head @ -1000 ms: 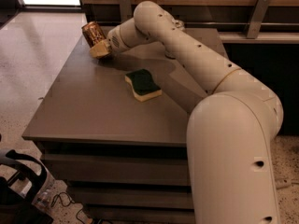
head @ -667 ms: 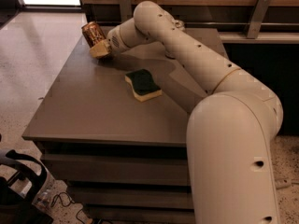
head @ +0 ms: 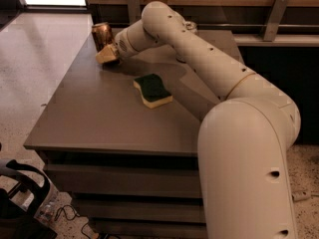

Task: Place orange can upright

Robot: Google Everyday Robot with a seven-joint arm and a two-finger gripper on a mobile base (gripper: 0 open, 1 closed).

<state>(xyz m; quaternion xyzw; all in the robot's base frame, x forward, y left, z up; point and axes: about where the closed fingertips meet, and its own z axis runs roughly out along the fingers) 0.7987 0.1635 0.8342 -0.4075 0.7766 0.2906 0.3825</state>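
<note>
Camera view: the orange can is seen nearly upright at the far left corner of the table, with the gripper set at its base, presumably to steady it, though whether it is pinched cannot be told.

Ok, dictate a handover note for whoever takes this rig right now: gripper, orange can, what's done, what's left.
Gripper: at the far left corner of the table, against the lower side of the orange can; whether it is gripping it cannot be told.
Can: roughly upright there; whether its base sits on the table is hidden.
Done: can is near vertical at the corner.
Left: confirm it stands, withdraw the arm.
Green sponge lies mid-table, apart from both.
</note>
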